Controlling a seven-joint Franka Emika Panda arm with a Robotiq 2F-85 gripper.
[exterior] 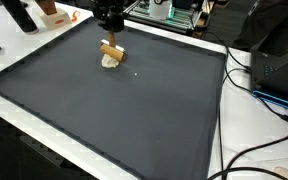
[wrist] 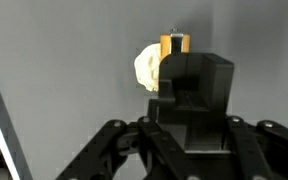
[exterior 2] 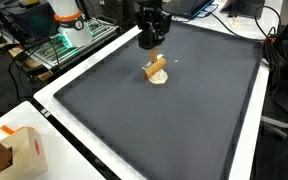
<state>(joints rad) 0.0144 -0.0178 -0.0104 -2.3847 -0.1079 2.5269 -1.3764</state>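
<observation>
Item: wooden dough roller with a handle (exterior: 110,50), short and tan, clamped between the closed jaws of the gripper (exterior: 111,39). It is placed near the far edge of the dark mat (exterior: 164,110), directly over a cream lump (exterior: 109,63) lying on the mat. Orientation: the long axis is level, with the underside just above or touching the lump; contact cannot be told. In the wrist view only one end of the roller (wrist: 174,43) is shown, the rest being hidden behind a finger.

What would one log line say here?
gripper: shut on wooden dough roller | roller: level, by cream lump | surface: dark mat
</observation>
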